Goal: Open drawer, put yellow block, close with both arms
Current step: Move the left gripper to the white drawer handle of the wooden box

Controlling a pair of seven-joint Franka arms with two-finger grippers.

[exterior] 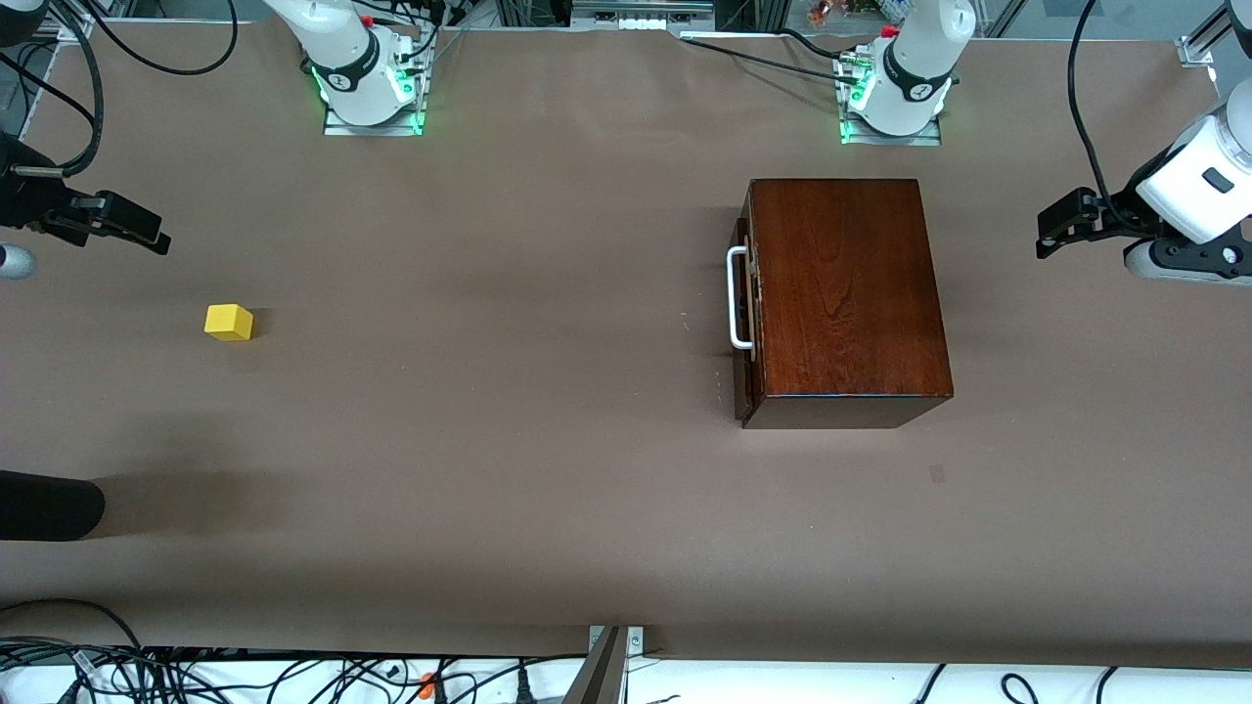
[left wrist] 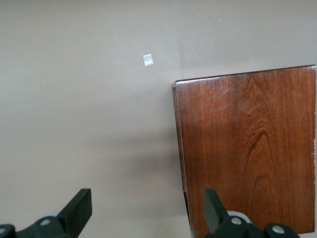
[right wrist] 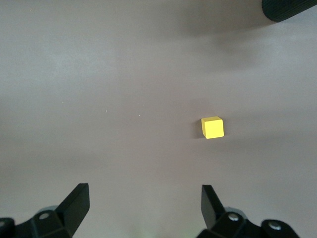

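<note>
The dark wooden box (exterior: 846,293) stands near the left arm's base. Its drawer (exterior: 749,376) is pushed in, and the white handle (exterior: 736,298) faces the right arm's end of the table. My left gripper (exterior: 1051,233) hangs open and empty over the table at the left arm's end, beside the box. The left wrist view shows the box top (left wrist: 247,148) past the open left gripper (left wrist: 146,208). The yellow block (exterior: 229,322) lies alone on the table toward the right arm's end. My right gripper (exterior: 147,235) hovers open over the table near it. In the right wrist view the block (right wrist: 212,127) lies ahead of the right gripper (right wrist: 145,203).
A black rounded object (exterior: 49,506) pokes in at the right arm's end, nearer the front camera than the block, and shows in the right wrist view too (right wrist: 290,9). A small tape mark (exterior: 937,473) lies near the box. Cables (exterior: 293,675) run along the near table edge.
</note>
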